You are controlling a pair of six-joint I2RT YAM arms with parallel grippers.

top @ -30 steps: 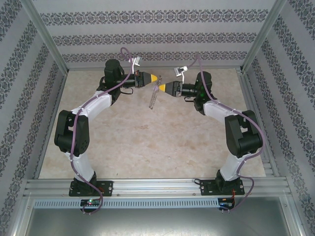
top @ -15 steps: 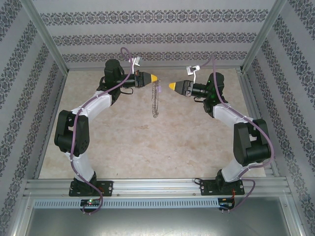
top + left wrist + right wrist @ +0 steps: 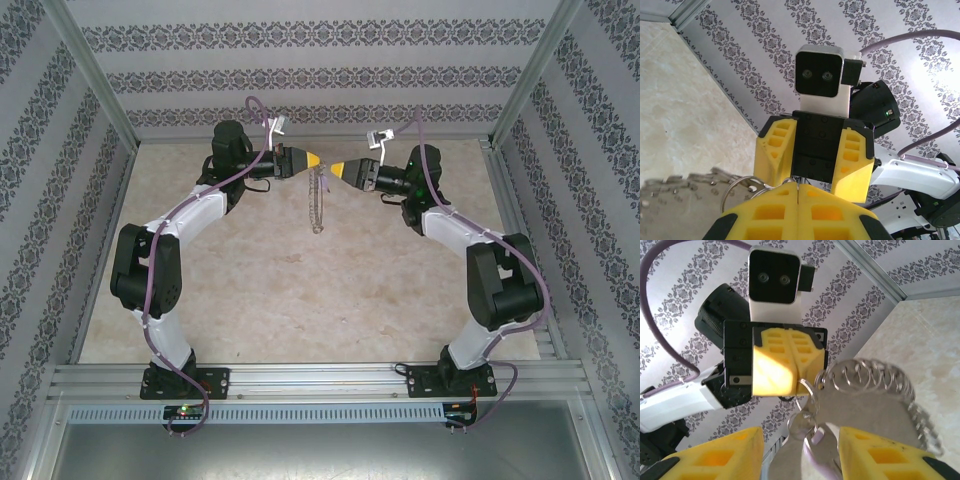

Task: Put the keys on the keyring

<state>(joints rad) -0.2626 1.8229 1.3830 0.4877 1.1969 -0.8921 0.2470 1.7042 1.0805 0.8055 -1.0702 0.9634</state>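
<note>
The keyring (image 3: 318,203) hangs chain-like from my left gripper (image 3: 312,160), which is shut on its top wire. In the left wrist view the shut yellow fingertips (image 3: 798,186) pinch the wire loop (image 3: 733,182), with grey keys (image 3: 680,200) fanned out to the left. My right gripper (image 3: 337,168) faces it, open and almost tip to tip. In the right wrist view its gap (image 3: 800,452) straddles blurred keys (image 3: 865,410) and the pale-purple tag (image 3: 815,460), without touching them. A row of small rings (image 3: 870,376) runs off to the right.
Both arms reach to the far middle of the beige table (image 3: 300,290). Patterned walls (image 3: 320,80) close in the back and sides, with metal frame posts (image 3: 90,75) at the corners. An aluminium rail (image 3: 320,378) runs along the near edge.
The right gripper drew back to the right, away from the keyring, then came back close to the left gripper. The keyring swung from tilted to hanging straight down.
</note>
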